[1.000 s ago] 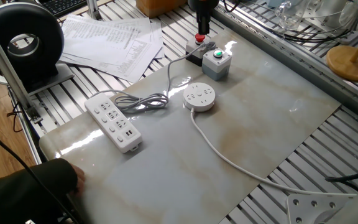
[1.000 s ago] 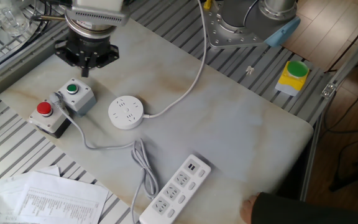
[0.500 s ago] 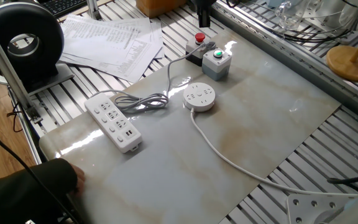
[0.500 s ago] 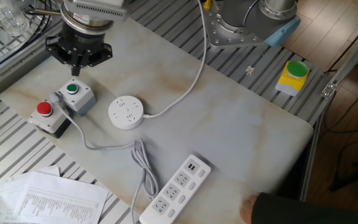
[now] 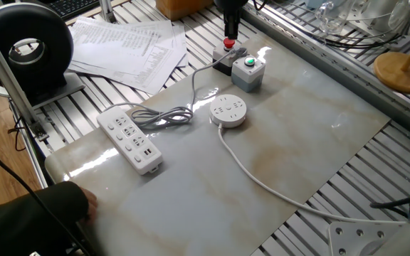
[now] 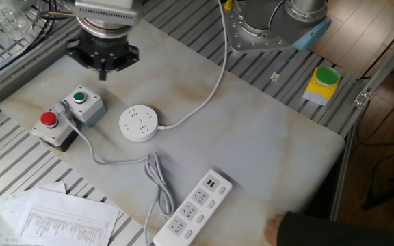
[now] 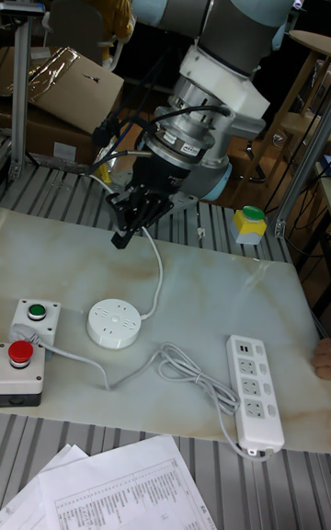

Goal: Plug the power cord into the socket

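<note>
The round white socket (image 5: pixel 228 111) (image 6: pixel 139 123) (image 7: pixel 113 322) lies flat near the table's middle, its thick white cable (image 5: pixel 262 181) trailing off. The power cord (image 5: pixel 164 117) (image 6: pixel 157 179) (image 7: pixel 188 372) is a thin grey cable, looped beside the long white power strip (image 5: pixel 129 139) (image 6: pixel 193 208) (image 7: pixel 252 392). Its free end runs to the button boxes, where I can make out the grey plug. My gripper (image 5: pixel 230 35) (image 6: pixel 103 71) (image 7: pixel 119 238) hangs above the table behind the button boxes. Its fingers look closed together and it holds nothing.
A grey box with a green button (image 5: pixel 248 72) (image 6: pixel 82 104) and a box with a red button (image 5: pixel 226 51) (image 6: pixel 50 127) stand between gripper and socket. Papers (image 5: pixel 130 46) lie past the marble slab's edge. A person's hand (image 6: pixel 277 229) rests near the power strip.
The gripper has shifted only slightly and is still near the button boxes. Cord, strip and socket have not moved.
</note>
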Controlling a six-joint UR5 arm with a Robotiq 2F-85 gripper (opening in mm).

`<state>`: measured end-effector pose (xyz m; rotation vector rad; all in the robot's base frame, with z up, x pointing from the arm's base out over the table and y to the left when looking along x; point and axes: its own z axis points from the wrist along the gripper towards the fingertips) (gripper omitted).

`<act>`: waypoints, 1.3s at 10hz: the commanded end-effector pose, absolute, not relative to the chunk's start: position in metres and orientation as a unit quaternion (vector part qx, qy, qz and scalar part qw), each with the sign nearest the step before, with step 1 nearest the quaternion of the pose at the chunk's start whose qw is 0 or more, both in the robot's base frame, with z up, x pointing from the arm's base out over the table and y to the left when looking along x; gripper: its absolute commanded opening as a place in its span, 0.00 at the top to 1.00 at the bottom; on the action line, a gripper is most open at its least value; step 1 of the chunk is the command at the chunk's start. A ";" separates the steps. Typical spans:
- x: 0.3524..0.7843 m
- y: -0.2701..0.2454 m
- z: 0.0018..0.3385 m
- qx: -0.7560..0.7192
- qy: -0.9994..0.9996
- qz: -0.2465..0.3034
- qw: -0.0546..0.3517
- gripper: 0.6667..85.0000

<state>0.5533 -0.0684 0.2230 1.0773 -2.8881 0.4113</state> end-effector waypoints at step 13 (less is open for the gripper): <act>0.599 -0.139 0.175 0.455 -0.878 0.150 -0.001 0.75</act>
